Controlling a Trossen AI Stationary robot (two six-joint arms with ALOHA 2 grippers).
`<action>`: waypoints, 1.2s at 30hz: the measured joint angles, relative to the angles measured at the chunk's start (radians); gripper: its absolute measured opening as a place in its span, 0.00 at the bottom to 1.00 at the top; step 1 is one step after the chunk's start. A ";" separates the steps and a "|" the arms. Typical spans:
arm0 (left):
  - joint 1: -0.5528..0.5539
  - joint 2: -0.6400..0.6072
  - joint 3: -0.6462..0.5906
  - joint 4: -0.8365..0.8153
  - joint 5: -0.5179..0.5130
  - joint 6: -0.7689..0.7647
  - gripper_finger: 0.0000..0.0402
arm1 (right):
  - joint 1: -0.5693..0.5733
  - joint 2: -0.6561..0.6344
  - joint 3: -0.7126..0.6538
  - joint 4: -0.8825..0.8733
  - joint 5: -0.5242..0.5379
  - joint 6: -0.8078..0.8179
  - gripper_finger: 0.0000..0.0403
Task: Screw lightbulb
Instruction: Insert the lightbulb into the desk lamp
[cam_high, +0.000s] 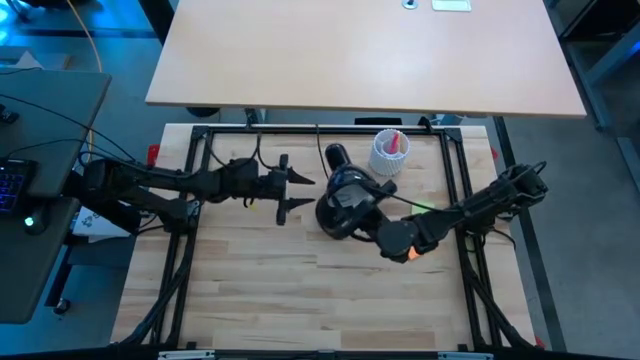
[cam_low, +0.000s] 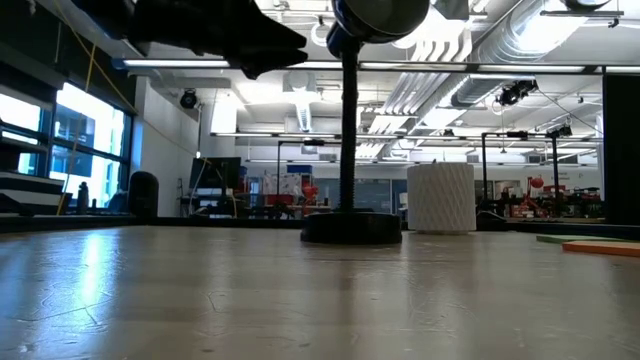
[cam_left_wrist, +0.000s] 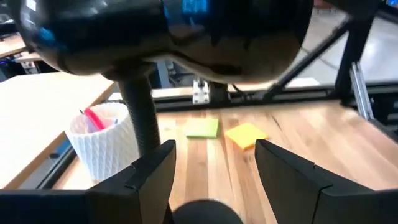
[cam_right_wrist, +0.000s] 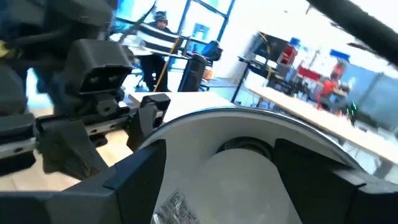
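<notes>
Lightbulb (cam_right_wrist: 239, 180) sits between the right end effector's (cam_right_wrist: 217, 180) fingers at the mouth of the lamp shade (cam_right_wrist: 249, 124), white glass with print on it, pointing up at the socket; the fingers stand wide around the bulb and look to be grasping it, though actual contact isn't clear. In the high view the right end effector (cam_high: 372, 222) is at the head of the black desk lamp (cam_high: 345, 205). Left end effector (cam_high: 295, 192) is released, fingers spread, hovering just beside the shade with nothing in it. Risks: cross-threading if the bulb goes in tilted; the lamp's gooseneck giving way under push, since nothing braces the shade; bulb slipping in a loose grasp; the two arms are close, so a clash is possible. Tabletop (cam_high: 250, 290) is light wood in a black frame, carrying a white ribbed cup (cam_high: 388, 152) just beside the lamp base, plus yellow and green sticky notes (cam_left_wrist: 227, 132). Room behind is an open lab with bright ceiling lights; a person shows far back.
</notes>
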 joint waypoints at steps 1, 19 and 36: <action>-0.005 0.000 0.000 -0.013 -0.002 0.009 0.54 | 0.007 0.000 0.000 0.000 -0.010 -0.028 0.74; 0.003 0.087 0.000 0.049 -0.005 0.019 0.54 | 0.230 0.000 0.000 -0.008 -0.020 -0.294 0.74; 0.064 0.405 0.000 0.466 -0.120 -0.035 0.54 | 0.312 -0.002 -0.002 -0.030 0.173 -0.216 0.74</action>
